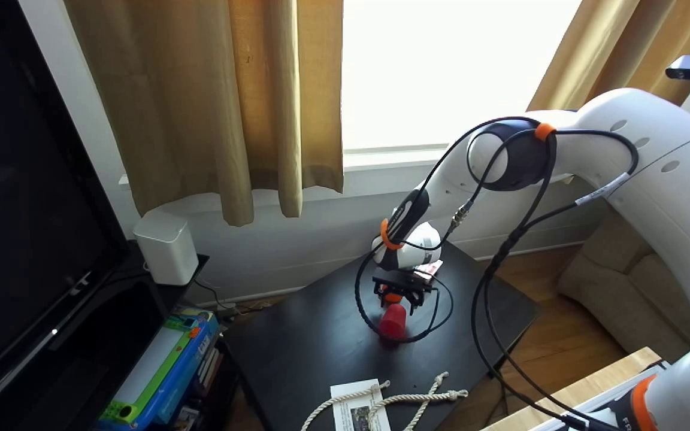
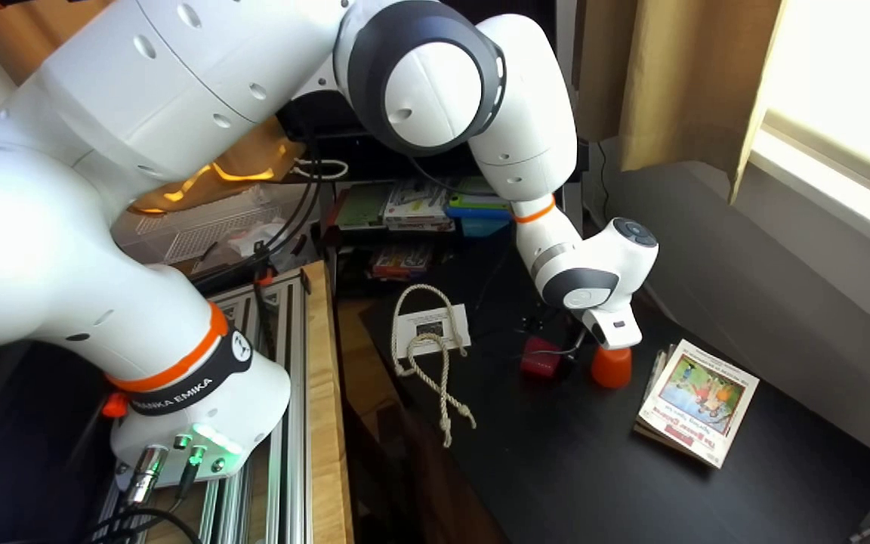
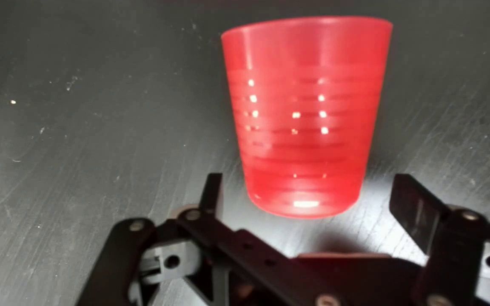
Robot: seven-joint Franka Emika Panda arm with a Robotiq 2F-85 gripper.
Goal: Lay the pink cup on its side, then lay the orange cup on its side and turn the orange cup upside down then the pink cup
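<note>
The tool (image 3: 309, 193) is released, its fingers (image 3: 417, 212) spread wide. In the wrist view, the dark, scratched counter (image 3: 100, 85) shows between each finger and the pink cup (image 3: 309, 114), and extends on both sides. This cup, of glossy, ribbed plastic, lies on its side: long axis flat, narrow base toward the tool, wide rim away. Near it stands the orange cup (image 2: 612, 370), narrow end up. Books (image 2: 699, 400) lie beside it; twisted rope (image 1: 417, 397) lies near the counter's edge.

Bright window (image 1: 450, 69) sits btwn tan curtains (image 1: 183, 114), blk table (image 1: 315, 347) below nr pale wall (image 1: 315, 245).
</note>
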